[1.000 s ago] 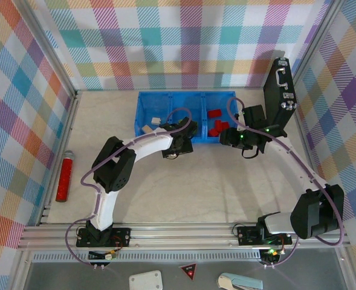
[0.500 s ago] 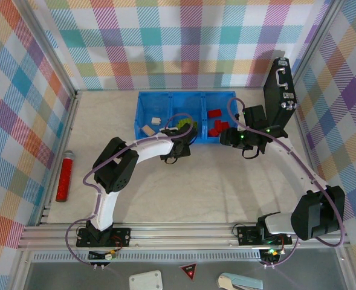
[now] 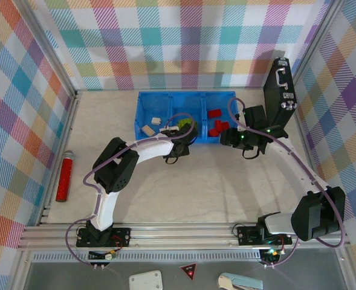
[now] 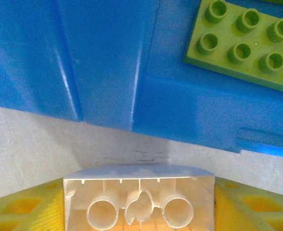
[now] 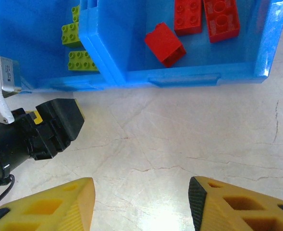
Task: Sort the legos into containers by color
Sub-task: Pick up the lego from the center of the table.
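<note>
Left gripper (image 4: 139, 192), pulled back to near wall of blue bin (image 4: 107, 62), clamps beige lego (image 4: 139, 204); green lego (image 4: 242, 43) at 1 o'clock; right gripper (image 5: 141, 187) gapes, red legos (image 5: 220, 19) at 12

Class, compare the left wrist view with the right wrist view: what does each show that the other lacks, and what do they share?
Left wrist, not right wrist: a cream plastic brick, hollow underside showing, gripped between yellow fingers. Right wrist, not left wrist: three red plastic bricks in an end compartment, and the open right gripper. Both: the blue plastic bin, lime green studded bricks inside it, the pale marbled tabletop.
</note>
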Robot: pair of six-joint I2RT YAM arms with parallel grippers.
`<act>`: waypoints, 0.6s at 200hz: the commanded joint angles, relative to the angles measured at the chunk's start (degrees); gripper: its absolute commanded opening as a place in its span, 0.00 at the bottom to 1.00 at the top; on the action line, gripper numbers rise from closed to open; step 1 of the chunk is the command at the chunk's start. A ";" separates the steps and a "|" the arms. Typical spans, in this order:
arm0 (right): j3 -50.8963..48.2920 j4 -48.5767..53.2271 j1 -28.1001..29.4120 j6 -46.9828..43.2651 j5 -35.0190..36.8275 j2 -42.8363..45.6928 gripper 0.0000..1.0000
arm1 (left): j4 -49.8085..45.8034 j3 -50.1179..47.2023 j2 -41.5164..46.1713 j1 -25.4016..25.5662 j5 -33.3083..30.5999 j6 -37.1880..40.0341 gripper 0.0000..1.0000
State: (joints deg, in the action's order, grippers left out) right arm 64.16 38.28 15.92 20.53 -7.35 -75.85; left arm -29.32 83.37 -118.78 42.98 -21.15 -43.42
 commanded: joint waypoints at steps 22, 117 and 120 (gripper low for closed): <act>-0.53 1.34 -0.01 0.08 -0.29 2.23 0.55 | 0.14 -2.16 2.34 0.48 -1.70 1.14 0.67; -0.44 2.51 0.00 0.47 0.05 3.86 0.55 | 0.04 -9.71 13.33 -1.18 -0.46 2.15 0.66; -0.44 2.63 -0.01 0.49 0.06 3.98 0.55 | 0.02 -9.95 13.74 -1.34 -0.44 2.26 0.66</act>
State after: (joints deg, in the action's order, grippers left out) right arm 64.16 39.31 15.92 20.56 -7.33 -73.78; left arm -28.40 75.50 -109.34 42.74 -21.56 -42.15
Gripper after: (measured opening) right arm 0.550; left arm 0.666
